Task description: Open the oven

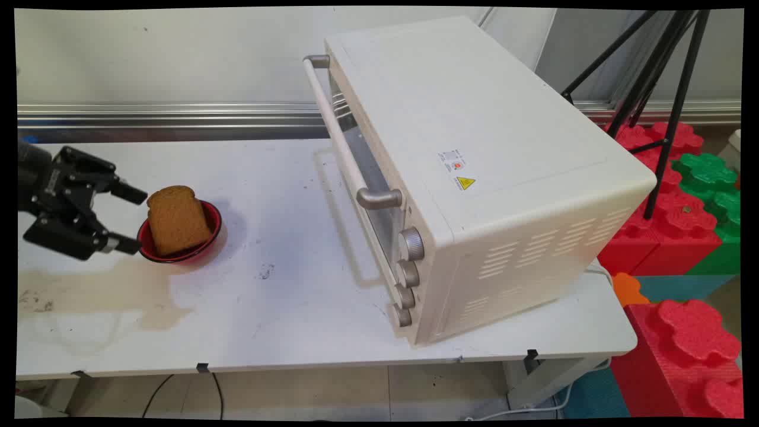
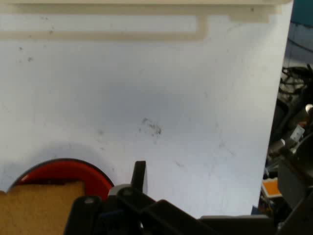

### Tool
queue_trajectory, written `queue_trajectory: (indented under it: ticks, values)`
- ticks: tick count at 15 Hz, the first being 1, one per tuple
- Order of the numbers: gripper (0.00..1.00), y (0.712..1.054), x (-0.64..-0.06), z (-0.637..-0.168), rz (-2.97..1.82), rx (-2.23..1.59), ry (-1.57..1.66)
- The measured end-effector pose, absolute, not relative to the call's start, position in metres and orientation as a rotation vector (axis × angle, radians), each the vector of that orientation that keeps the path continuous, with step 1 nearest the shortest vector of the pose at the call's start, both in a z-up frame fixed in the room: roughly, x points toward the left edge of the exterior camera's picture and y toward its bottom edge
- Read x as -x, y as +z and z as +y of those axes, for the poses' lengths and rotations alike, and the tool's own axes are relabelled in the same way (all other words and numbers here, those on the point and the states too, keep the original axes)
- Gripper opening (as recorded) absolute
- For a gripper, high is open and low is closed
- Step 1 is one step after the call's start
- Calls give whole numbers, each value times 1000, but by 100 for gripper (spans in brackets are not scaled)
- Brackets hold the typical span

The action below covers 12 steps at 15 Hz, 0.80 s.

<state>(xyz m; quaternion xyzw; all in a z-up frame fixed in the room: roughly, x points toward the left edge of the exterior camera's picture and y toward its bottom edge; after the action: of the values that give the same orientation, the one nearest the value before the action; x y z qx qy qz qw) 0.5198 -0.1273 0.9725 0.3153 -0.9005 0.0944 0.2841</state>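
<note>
A brown slice of bread [image 1: 177,219] stands on edge in a small red bowl [image 1: 209,238] on the left of the white table [image 1: 284,196]. My black gripper [image 1: 134,220] comes in from the left at bowl height. It is open, its two fingertips just left of the bowl and the slice, with nothing between them. In the hand view, the bread [image 2: 39,208] and the red bowl [image 2: 66,171] sit at the bottom left, and one finger [image 2: 140,175] rises beside them.
A white toaster oven [image 1: 474,148] stands on the right half of the table with its door shut, its handle [image 1: 341,136] facing the bowl. A brownish shadow falls on the table in front of the bowl. Red and green foam blocks [image 1: 682,213] and a black tripod [image 1: 664,89] stand to the right.
</note>
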Motion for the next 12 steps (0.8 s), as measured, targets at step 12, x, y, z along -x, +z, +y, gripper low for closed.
queue_trajectory:
  ticks: [12]
  values:
    - [100, 1026, -484, -186, -2332, -886, 311]
